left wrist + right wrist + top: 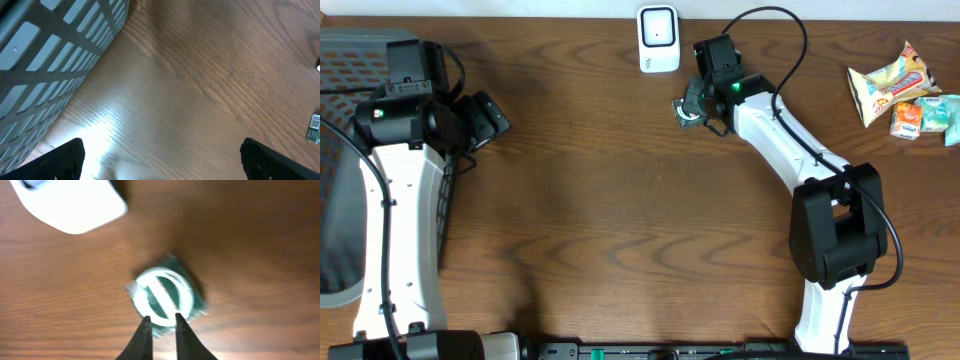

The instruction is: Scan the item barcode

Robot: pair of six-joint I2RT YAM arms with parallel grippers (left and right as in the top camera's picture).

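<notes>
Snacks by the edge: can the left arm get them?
Probably not. The left arm sits by the basket, the snacks lie at the far edge, and the right arm stands between.

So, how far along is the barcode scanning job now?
Done: the right hand is above the green-and-white packet, near the white scanner. In hand: reaching for the packet. Left: no scan is visible yet, and more snacks wait at the far right. The left hand is open and empty.
</notes>
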